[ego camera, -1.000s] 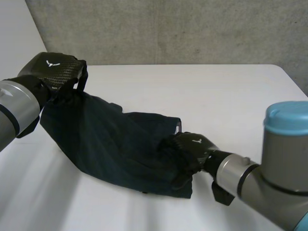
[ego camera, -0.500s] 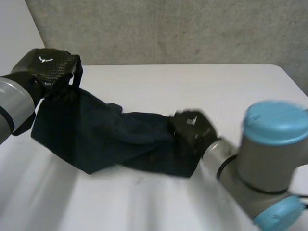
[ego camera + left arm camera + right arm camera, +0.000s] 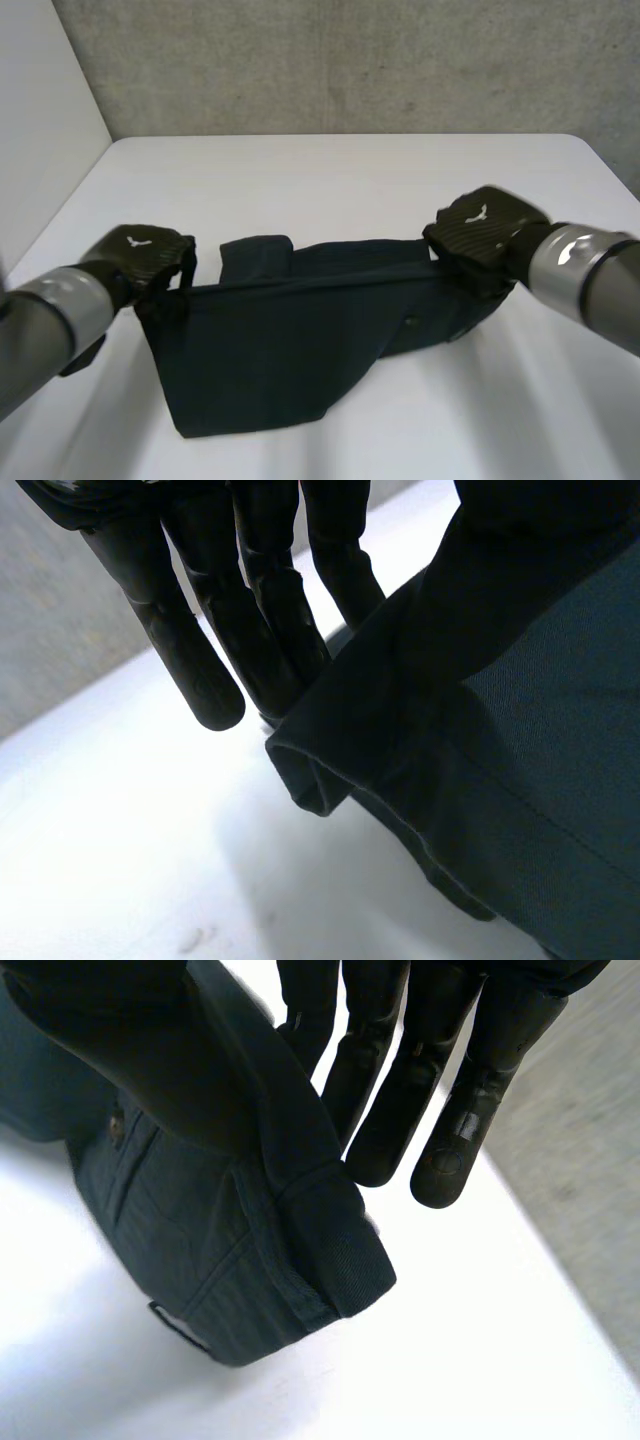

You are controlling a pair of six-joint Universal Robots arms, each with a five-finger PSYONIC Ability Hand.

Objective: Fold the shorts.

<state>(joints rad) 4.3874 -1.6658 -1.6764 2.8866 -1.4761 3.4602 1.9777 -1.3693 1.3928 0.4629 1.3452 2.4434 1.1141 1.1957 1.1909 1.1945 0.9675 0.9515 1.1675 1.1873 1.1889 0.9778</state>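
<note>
Dark navy shorts (image 3: pixel 290 350) hang stretched between my two hands, the lower part draping onto the white table (image 3: pixel 350 170). My left hand (image 3: pixel 140 255) grips the shorts' top edge at their left end. My right hand (image 3: pixel 480 230) grips the same edge at their right end. In the left wrist view a hemmed corner of the shorts (image 3: pixel 500 730) is pinched beside straight fingers (image 3: pixel 200 670). The right wrist view has a seamed, buttoned corner of the shorts (image 3: pixel 230 1250) pinched against straight fingers (image 3: pixel 450 1110).
A grey concrete wall (image 3: pixel 350 60) runs behind the table's far edge. A white panel (image 3: pixel 40 130) stands along the table's left side. Bare tabletop lies beyond the shorts and to their right.
The left hand has come down and nearer from the far left. The right hand has closed on the shorts and lifted up and to the right, pulling them taut between the hands.
</note>
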